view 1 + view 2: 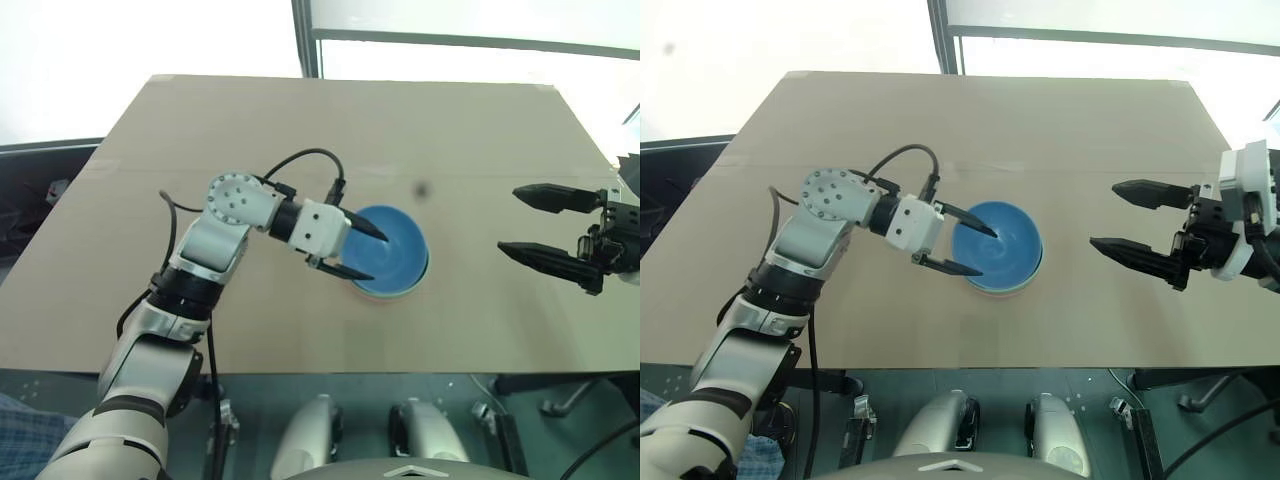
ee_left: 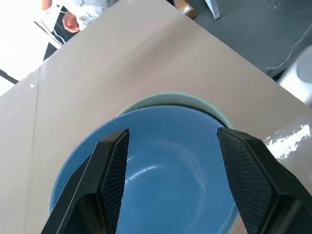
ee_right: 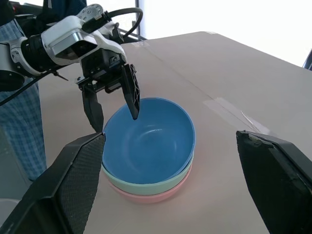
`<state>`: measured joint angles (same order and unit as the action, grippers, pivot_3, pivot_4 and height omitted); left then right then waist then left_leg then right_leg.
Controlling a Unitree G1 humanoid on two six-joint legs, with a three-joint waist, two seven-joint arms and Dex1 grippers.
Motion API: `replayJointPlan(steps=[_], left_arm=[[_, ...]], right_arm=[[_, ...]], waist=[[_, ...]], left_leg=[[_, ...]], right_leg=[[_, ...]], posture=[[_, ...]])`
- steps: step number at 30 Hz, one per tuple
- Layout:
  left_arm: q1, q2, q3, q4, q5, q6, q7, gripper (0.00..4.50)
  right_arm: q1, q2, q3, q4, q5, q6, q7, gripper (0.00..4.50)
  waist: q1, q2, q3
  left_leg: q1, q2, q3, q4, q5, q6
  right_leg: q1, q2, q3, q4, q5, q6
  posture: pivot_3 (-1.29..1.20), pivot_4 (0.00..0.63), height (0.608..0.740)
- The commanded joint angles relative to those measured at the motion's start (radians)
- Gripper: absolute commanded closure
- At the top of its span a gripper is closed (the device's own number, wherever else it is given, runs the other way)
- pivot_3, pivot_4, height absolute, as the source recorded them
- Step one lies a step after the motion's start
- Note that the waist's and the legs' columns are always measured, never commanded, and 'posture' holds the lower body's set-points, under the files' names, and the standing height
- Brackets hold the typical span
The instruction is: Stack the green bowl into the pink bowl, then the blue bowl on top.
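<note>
Tan desk, mid-right: glossy blue plastic bowl nested on mint-green bowl in salmon-pink bowl. Left gripper parted astride blue rim, gripping nothing; right gripper wide apart, empty. Stack looks complete; next, withdraw left arm without nudging.

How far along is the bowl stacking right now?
Done: the glossy blue plastic bowl sits nested in the mint-green plastic bowl, which sits in the salmon-pink plastic bowl on the tan table. In hand: nothing; the left gripper is open astride the blue rim, the right gripper open and apart. Left: probably only pulling the left gripper away.
</note>
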<state>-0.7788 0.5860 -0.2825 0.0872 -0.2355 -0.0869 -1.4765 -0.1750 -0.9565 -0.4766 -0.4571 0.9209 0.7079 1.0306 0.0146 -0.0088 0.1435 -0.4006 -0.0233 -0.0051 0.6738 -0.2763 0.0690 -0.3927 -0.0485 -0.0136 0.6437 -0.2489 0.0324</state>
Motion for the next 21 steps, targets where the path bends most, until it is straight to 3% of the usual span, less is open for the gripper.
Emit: replayJointPlan(steps=[1, 4, 10, 21], left_arm=[[0.033, 0.029, 0.107, -0.103, -0.150, 0.230, 0.068, 1.44], [0.094, 0.039, 0.203, -0.168, -0.294, 0.474, 0.169, 1.44], [0.257, 0.110, 0.344, -0.259, -0.395, 0.639, 0.275, 1.44], [0.542, 0.217, 0.562, -0.318, -0.396, 0.649, 0.388, 1.44]], right_arm=[[0.015, -0.017, -0.026, -0.009, -0.007, -0.023, 0.013, 0.00], [0.040, -0.002, -0.033, 0.005, -0.019, -0.034, 0.012, 0.00], [0.089, 0.015, -0.028, 0.060, -0.068, -0.095, 0.039, 0.00], [0.152, 0.015, 0.013, 0.214, -0.209, -0.254, 0.164, 0.00]], waist=[[0.000, 0.000, 0.000], [-0.001, 0.000, 0.000], [0.000, 0.000, 0.000], [0.001, 0.000, 0.000]], left_leg=[[0.000, 0.000, 0.000, 0.000, 0.000, 0.000], [0.000, 0.001, 0.000, 0.000, 0.000, 0.000], [0.002, 0.001, 0.000, 0.000, 0.000, 0.000], [0.004, 0.001, -0.001, -0.001, 0.002, -0.004]], right_leg=[[0.000, 0.000, 0.000, 0.000, 0.000, 0.000], [0.000, 0.000, 0.000, 0.000, 0.000, 0.000], [0.001, 0.000, 0.000, 0.001, 0.000, 0.000], [0.003, -0.002, 0.000, -0.001, 0.000, 0.000]], posture=[[0.00, 0.150, 0.740], [0.00, 0.150, 0.740], [0.00, 0.150, 0.740], [0.00, 0.150, 0.740]])
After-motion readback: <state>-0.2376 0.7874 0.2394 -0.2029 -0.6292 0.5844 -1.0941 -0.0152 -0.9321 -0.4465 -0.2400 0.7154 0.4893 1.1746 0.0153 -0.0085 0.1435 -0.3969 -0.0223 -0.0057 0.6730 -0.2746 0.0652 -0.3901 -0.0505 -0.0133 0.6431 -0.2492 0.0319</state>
